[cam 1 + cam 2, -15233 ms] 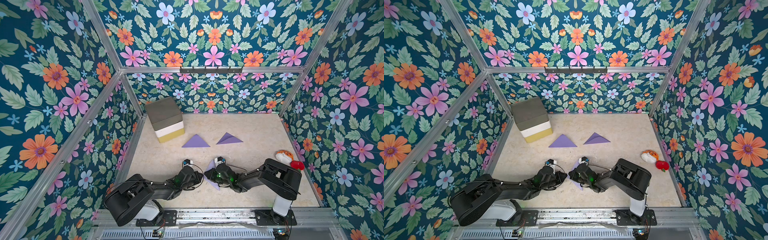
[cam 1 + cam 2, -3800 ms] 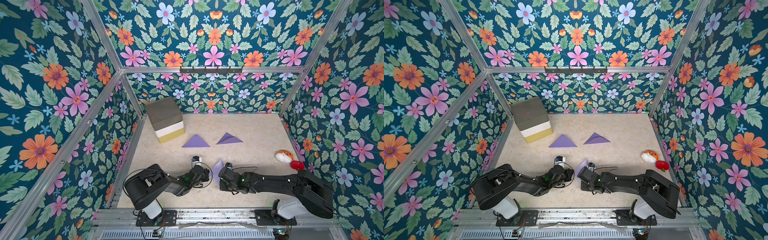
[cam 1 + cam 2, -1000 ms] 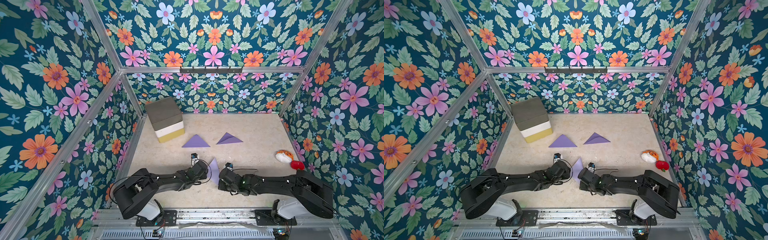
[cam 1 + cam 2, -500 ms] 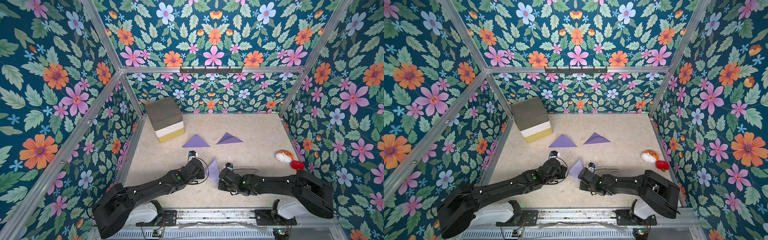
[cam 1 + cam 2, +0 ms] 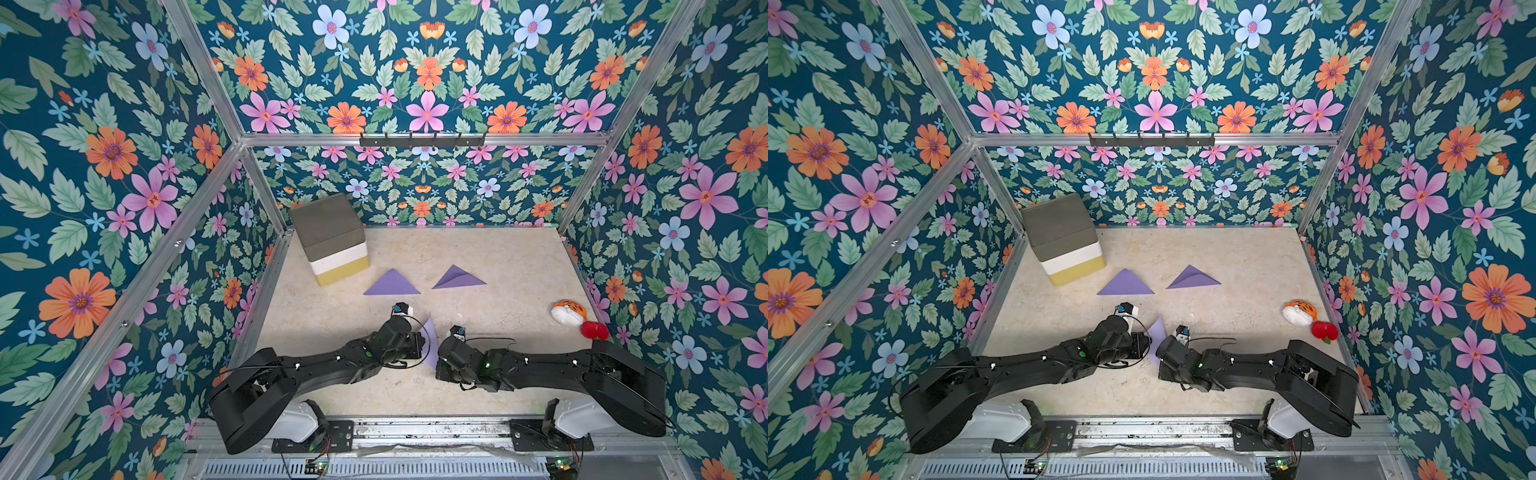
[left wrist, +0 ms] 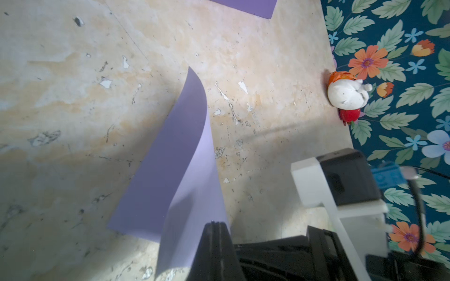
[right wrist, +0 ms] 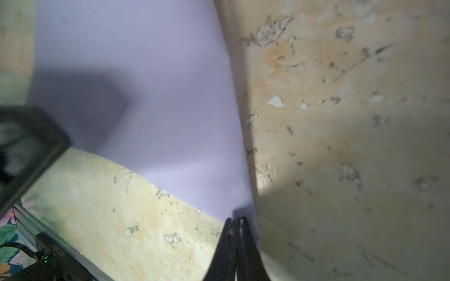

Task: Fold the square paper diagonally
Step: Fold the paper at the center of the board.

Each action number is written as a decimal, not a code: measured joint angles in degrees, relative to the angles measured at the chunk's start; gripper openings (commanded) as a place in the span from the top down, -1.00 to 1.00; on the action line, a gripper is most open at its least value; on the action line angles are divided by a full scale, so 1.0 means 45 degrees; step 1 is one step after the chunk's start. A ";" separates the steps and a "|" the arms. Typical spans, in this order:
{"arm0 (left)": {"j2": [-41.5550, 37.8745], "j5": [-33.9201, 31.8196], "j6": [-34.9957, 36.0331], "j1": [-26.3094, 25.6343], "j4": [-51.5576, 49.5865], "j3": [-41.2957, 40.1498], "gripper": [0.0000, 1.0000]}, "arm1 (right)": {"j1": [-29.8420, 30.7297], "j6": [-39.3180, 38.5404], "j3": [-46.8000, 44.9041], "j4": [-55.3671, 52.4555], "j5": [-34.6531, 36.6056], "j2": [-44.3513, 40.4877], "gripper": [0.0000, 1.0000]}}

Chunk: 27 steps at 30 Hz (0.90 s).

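The square paper [image 5: 430,338] is lilac and stands curled up off the floor between my two arms in both top views. In the left wrist view one flap of the paper [image 6: 175,155] rises to my left gripper [image 6: 217,223], whose jaws are pressed together on its edge. In the right wrist view the paper [image 7: 151,97] narrows to a corner pinched in my shut right gripper [image 7: 235,219]. From above, the left gripper [image 5: 420,345] sits at the paper's left side and the right gripper [image 5: 438,362] at its near right corner.
Two folded lilac triangles [image 5: 392,284] [image 5: 457,278] lie further back on the beige floor. A grey, white and yellow block stack [image 5: 332,237] stands in the back left corner. A plush toy [image 5: 567,312] and a red piece [image 5: 594,330] lie by the right wall.
My left arm has reached forward to the paper and its jaws have closed on the edge. The paper now stands more upright. The right arm has stayed put.
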 measured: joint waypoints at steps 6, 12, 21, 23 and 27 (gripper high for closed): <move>0.0763 -0.0403 0.0000 0.0000 0.0024 -0.0039 1.00 | 0.0000 -0.0034 0.0024 -0.0029 -0.0005 -0.0005 0.83; 0.1311 -0.0466 -0.0005 0.0000 0.0107 -0.0214 1.00 | 0.0000 -0.0044 0.0058 -0.0073 -0.0010 0.0034 0.83; 0.1860 -0.0646 -0.0010 0.0000 0.0743 -0.0457 1.00 | -0.0005 -0.0049 0.0078 -0.0097 -0.0015 -0.0024 0.83; 0.1928 -0.0738 -0.0010 -0.0005 0.0971 -0.0525 1.00 | -0.0005 -0.0049 0.0092 -0.0136 -0.0015 -0.0083 0.83; 0.2006 -0.0777 0.0019 -0.0015 0.1292 -0.0622 1.00 | 0.0010 -0.0185 0.0194 -0.0733 -0.0126 -0.0374 0.73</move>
